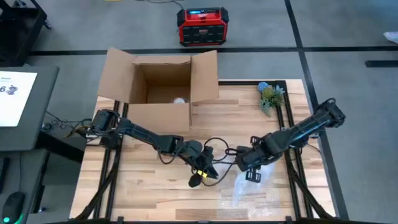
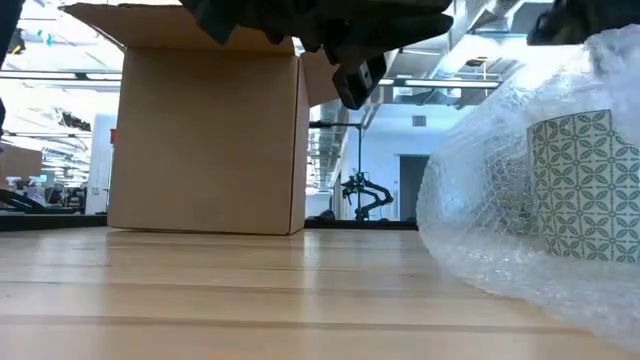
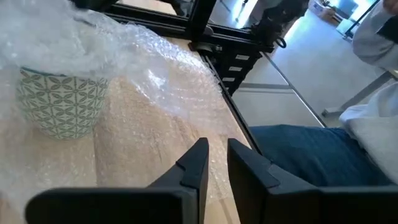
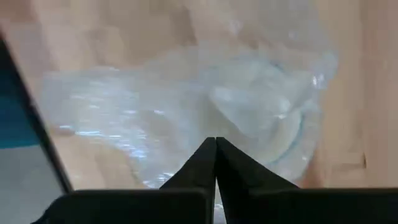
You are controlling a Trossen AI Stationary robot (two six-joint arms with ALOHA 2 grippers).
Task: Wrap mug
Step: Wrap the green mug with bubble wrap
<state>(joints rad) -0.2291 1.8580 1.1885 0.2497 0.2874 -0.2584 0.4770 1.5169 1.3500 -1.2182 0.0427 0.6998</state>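
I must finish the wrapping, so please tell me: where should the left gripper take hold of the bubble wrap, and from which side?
Probably the loose edge of the bubble wrap lying flat on the table beside the mug, approached from above. There the sheet is thin and free, whereas over the mug it is draped and bulky. The left gripper hovers nearby, slightly open.

The high view looks down at an angle, the low view skims the table [image 2: 200,290], and both wrist views closely share the bubble wrap [image 3: 168,81].
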